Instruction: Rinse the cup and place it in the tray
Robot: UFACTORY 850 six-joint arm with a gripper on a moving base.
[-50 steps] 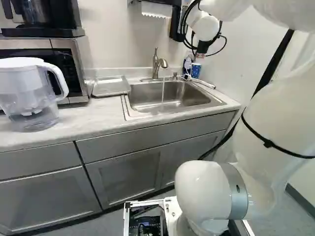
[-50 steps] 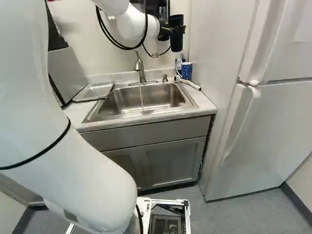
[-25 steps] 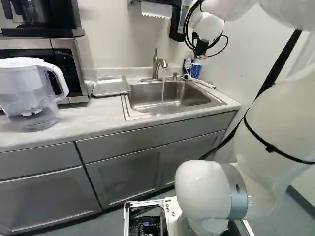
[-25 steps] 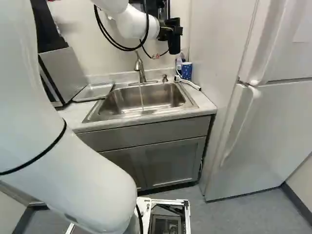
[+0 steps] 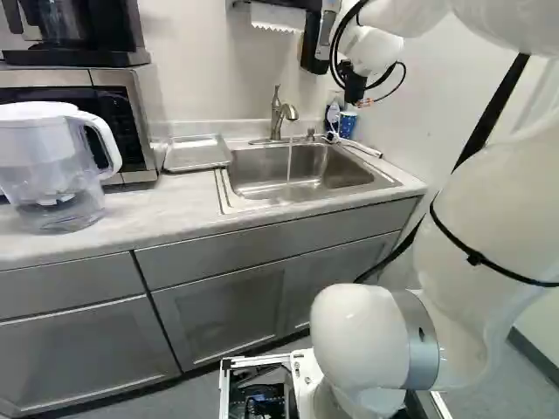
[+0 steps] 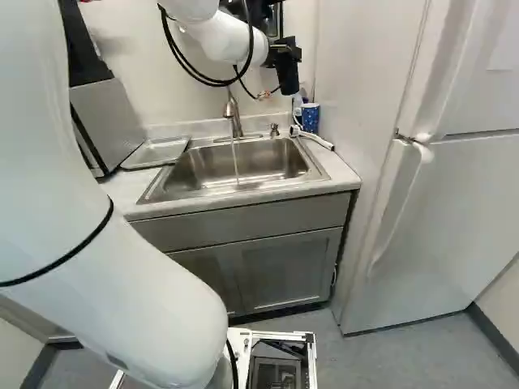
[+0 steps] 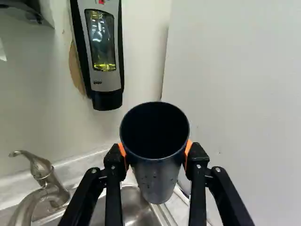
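Up at the top of the right base view, beyond the sink, my gripper holds a dark cup. The wrist view has the gripper shut on that cup, an orange pad pressing each side. The cup's open mouth faces the camera and its inside looks dark. Water runs from the faucet into the metal sink, and the cup is up to the right of that stream, not under it. The shallow metal tray lies on the counter left of the sink.
A soap dispenser hangs on the wall beside the cup. A blue cup and a white hose stand at the sink's back right corner. The fridge is at the right; a water pitcher and microwave are at the left.
The arm has shifted a little and the held cup has moved with it, lower and slightly leftward in the right base view, and more tilted. The base has stayed put.
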